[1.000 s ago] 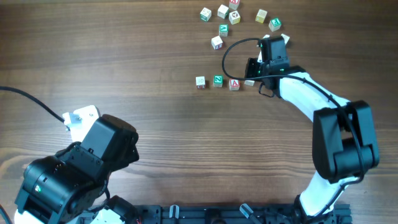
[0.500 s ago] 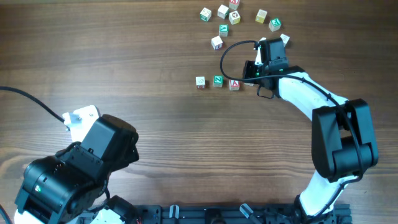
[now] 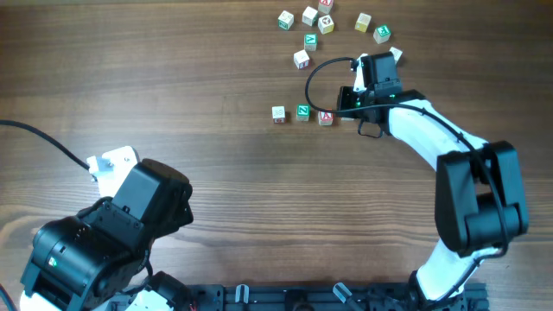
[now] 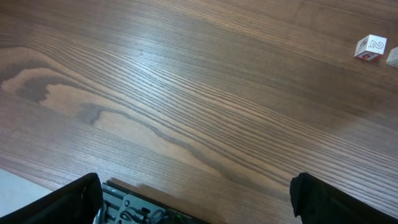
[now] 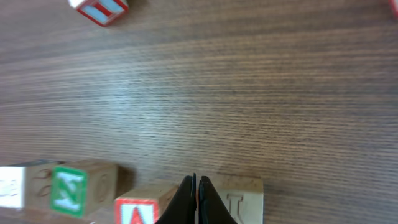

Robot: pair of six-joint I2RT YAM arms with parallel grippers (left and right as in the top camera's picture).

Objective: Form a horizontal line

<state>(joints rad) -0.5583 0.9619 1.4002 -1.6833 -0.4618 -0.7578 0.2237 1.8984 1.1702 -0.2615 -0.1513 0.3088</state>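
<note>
A row of small wooden cubes lies mid-table: a pale cube (image 3: 278,113), a green-lettered cube (image 3: 302,111) and a red "A" cube (image 3: 326,117). In the right wrist view the green-lettered cube (image 5: 74,186) and the "A" cube (image 5: 140,208) sit left of my right gripper (image 5: 196,186). A pale-faced cube (image 5: 239,198) sits just to its right. That gripper is shut, its tips down in the narrow gap between the "A" cube and the pale-faced cube, holding nothing. My left gripper (image 4: 199,202) stands open over bare wood at the near left.
Several loose cubes (image 3: 309,15) are scattered at the far edge, one (image 3: 301,58) nearer the row. A black cable (image 3: 315,73) loops from the right wrist. The left arm (image 3: 112,225) fills the near-left corner. A red-marked cube (image 4: 370,47) shows far off in the left wrist view.
The right gripper has edged slightly left toward the row, staying shut. The left arm has not moved.
</note>
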